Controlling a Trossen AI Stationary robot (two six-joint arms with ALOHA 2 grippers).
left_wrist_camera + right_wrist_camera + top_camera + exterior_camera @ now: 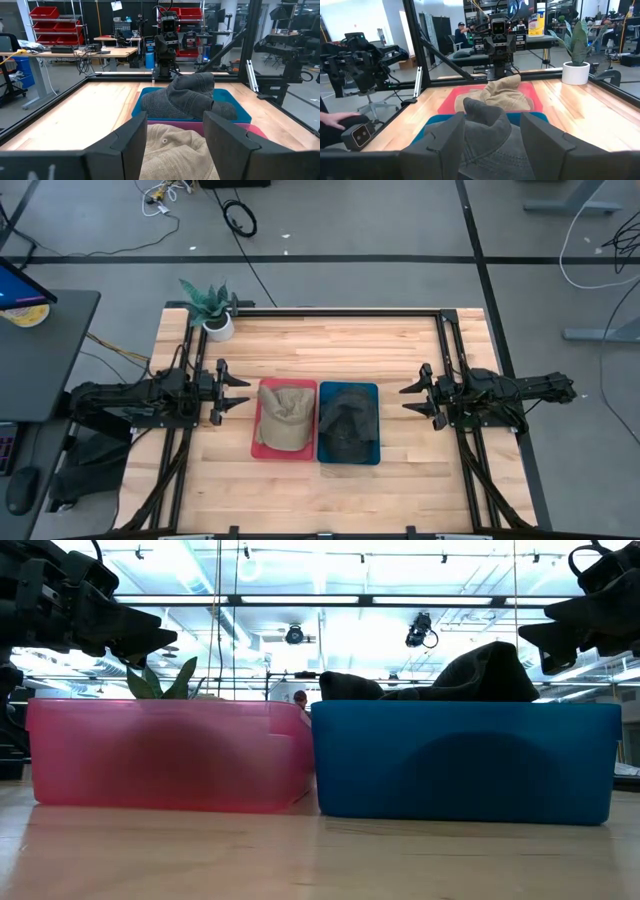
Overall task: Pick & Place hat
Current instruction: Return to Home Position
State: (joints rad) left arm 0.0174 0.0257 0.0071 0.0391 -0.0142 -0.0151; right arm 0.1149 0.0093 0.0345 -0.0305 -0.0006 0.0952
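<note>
A tan hat point(285, 415) lies in a pink bin point(258, 448) at the table's middle; it also shows in the left wrist view point(175, 152). A dark grey hat point(347, 423) lies in a blue bin point(372, 455) right beside it, and its crown rises above the blue wall in the low view point(480, 675). My left gripper point(240, 392) is open and empty, just left of the pink bin. My right gripper point(408, 399) is open and empty, a little right of the blue bin.
A potted plant point(213, 310) in a white pot stands at the table's far left corner. Black frame rails point(340, 311) run along the table's far, left and right sides. Bare wood lies in front of the bins point(320, 495). A person's hand point(337, 120) shows beyond the table.
</note>
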